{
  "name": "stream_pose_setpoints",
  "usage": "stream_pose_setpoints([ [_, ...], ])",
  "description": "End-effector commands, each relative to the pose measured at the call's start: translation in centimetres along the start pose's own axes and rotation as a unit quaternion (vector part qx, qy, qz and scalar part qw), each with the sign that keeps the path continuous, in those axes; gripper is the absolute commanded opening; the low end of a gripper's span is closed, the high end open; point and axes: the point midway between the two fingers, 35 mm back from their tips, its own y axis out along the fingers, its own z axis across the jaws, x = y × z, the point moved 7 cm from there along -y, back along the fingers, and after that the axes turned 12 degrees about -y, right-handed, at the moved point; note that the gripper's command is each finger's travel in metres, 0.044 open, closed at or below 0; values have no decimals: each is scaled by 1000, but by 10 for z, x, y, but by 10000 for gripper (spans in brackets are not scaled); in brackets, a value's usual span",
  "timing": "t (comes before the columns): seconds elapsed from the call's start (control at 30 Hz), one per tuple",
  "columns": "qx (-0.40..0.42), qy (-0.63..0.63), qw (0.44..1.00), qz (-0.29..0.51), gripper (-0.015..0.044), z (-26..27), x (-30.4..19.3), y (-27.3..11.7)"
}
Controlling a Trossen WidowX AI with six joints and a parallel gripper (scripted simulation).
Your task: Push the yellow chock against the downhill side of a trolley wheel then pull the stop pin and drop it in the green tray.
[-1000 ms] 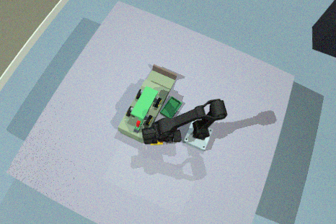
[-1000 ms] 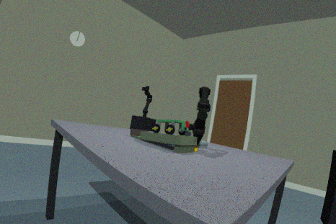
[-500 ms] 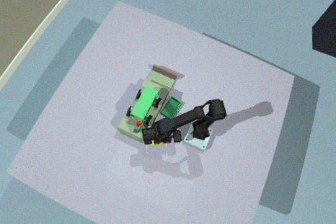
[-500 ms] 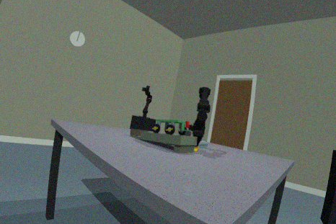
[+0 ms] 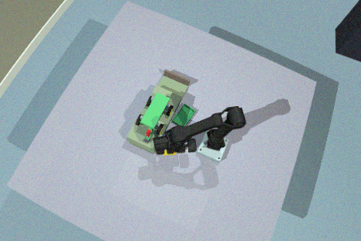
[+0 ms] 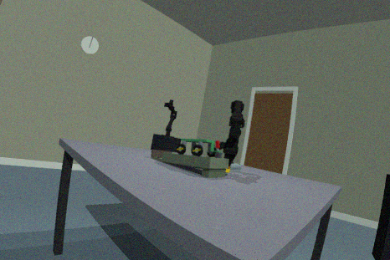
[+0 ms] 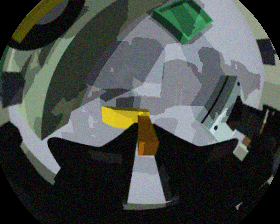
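Wheel chock [image 5: 174, 153] [image 6: 228, 170] [image 7: 116, 117], flat-sided yellow, lies inward from every desk [image 5: 232, 74] [image 6: 259, 214] [image 7: 231, 40] edge. Fingers clench its blocky orange handle [image 7: 148, 136]

Green-topped trolley [image 6: 197, 140] on a ramp [image 6: 215, 166], red pin head [image 6: 218, 145] beside it, white clock [image 6: 89, 45] on wall, brown door [image 6: 268, 130] behind

The black robot arm [image 5: 197, 125] [image 6: 236, 128] bends at its raised elbow, reaching down and sideways to its fingers. The wrist is just above the fingers, which are closed on something between their tips.
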Motion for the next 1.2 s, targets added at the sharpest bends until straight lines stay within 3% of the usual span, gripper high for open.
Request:
stream_pose_setpoints([
  [0.0, 7, 2, 1000, -3, 0, -1, 0, -17],
  [1.17, 7, 2, 1000, -3, 0, -1, -1, -113],
])
